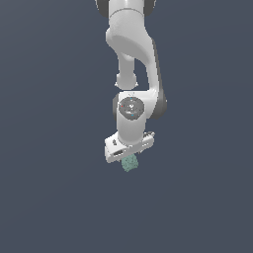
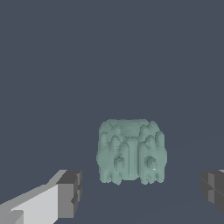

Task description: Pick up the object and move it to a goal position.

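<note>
The object is a small pale teal-green, rough block (image 2: 131,151). In the wrist view it sits between my two fingertips, with a clear gap to each dark pad (image 2: 72,192). My gripper (image 2: 142,192) is open around it and touches it on neither side. In the exterior view the block (image 1: 130,163) shows just below the white hand, and my gripper (image 1: 129,160) comes down over it from above. The fingers are mostly hidden behind the hand there.
A plain dark grey-blue surface (image 1: 59,197) fills both views. The white arm (image 1: 132,44) rises to the top of the exterior view. No goal marker shows.
</note>
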Controlling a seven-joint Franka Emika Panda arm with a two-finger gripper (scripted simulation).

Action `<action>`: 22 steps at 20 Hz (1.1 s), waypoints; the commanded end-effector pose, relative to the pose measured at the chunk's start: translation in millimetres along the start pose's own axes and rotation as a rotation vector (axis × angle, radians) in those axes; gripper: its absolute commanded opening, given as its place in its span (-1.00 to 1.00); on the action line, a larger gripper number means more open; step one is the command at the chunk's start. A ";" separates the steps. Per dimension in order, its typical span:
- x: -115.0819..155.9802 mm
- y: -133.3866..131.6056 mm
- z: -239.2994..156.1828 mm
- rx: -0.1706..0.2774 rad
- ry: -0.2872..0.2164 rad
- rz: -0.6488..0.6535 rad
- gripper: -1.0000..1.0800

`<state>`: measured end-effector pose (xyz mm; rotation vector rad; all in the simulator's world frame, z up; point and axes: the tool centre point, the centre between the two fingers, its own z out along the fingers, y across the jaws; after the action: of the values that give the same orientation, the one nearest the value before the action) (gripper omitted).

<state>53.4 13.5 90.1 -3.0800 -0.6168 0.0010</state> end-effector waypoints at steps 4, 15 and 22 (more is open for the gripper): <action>-0.1 0.2 3.4 0.000 0.000 0.000 0.92; -0.6 -0.2 48.9 -0.001 0.000 -0.005 0.92; 0.6 0.3 50.7 -0.001 0.000 -0.005 -1.00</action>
<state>53.9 13.2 39.7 -3.0789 -0.6244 0.0000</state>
